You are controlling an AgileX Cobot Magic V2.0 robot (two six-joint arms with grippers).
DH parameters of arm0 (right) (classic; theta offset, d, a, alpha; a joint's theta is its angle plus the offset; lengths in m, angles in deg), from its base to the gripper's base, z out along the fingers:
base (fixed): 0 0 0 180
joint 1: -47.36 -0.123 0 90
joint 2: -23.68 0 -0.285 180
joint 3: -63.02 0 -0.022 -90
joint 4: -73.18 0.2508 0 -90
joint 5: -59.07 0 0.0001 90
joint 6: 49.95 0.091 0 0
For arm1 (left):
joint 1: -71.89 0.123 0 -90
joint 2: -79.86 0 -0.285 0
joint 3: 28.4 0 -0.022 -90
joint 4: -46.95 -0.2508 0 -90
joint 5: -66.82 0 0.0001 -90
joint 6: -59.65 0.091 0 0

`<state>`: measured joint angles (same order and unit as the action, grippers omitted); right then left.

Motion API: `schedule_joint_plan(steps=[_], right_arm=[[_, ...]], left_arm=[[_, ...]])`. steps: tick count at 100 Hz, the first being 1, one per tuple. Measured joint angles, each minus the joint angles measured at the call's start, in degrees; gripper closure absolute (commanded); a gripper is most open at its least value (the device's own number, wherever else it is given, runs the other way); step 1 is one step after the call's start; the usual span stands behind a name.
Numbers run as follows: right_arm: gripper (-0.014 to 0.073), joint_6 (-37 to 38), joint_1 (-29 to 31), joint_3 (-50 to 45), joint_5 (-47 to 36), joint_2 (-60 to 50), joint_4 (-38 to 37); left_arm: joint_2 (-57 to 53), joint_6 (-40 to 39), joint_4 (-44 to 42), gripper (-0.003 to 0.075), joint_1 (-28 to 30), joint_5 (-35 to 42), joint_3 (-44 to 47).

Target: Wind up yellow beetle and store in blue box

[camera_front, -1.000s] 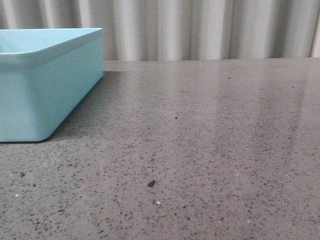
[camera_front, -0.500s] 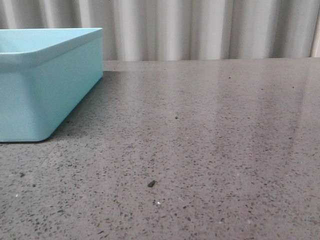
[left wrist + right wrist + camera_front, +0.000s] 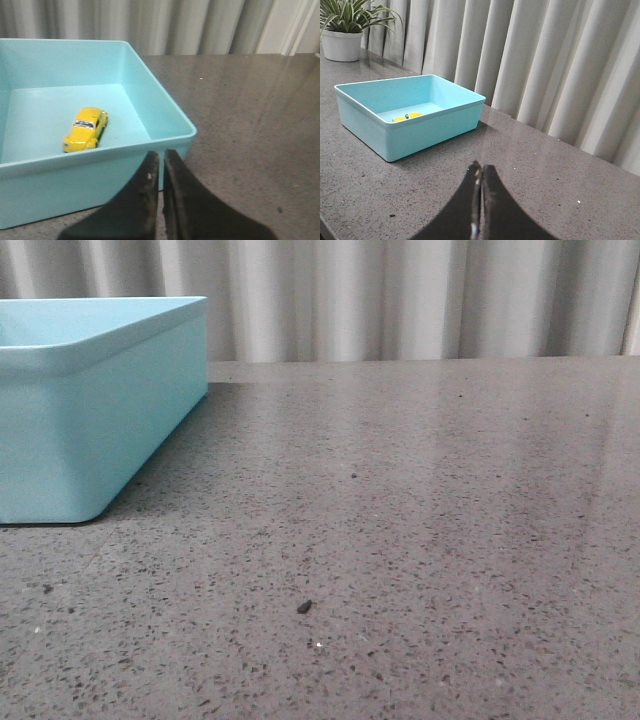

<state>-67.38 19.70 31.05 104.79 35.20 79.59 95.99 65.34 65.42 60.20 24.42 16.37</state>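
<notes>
Resting on the floor of the blue box (image 3: 165, 112), the yellow beetle (image 3: 86, 129) lies beyond my left claw (image 3: 160, 165), which hangs outside the near wall, pinched almost shut on nothing. My right claw (image 3: 479, 175), closed and empty, sits well apart from the box over the desk (image 3: 420, 520).

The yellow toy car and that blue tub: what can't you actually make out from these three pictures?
- Front view: the yellow beetle is hidden behind the blue box's near wall; the frame's left edge cuts the box off.
- Right wrist view: only the beetle's roof shows above the rim.
- Left wrist view: the beetle is too small to show any wind-up part.
- Right wrist view: the potted plant is cropped.
</notes>
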Motion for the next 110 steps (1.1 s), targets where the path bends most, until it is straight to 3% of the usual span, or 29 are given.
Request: schedule_joint_plan(steps=[21,31,44,77,110], right_arm=[[0.0655,0.00,0.00,0.00,0.00,0.00,0.00],[0.0655,0.00,0.00,0.00,0.00,0.00,0.00],[0.0655,0.00,0.00,0.00,0.00,0.00,0.00],[0.0655,0.00,0.00,0.00,0.12,-0.34,0.00],[0.0655,0.00,0.00,0.00,0.12,-0.34,0.00]], left_arm=[[-4.27,1.60,-5.72,0.0741,1.58,23.94,18.22],[-7.02,-2.31,-8.04,0.0741,3.25,29.53,25.75],[-8.57,-7.71,-10.79,0.0741,3.89,31.18,32.38],[-8.57,-9.65,-12.23,0.0741,4.02,31.08,32.45],[-8.57,-9.65,-12.36,0.0741,4.02,23.25,32.45]])
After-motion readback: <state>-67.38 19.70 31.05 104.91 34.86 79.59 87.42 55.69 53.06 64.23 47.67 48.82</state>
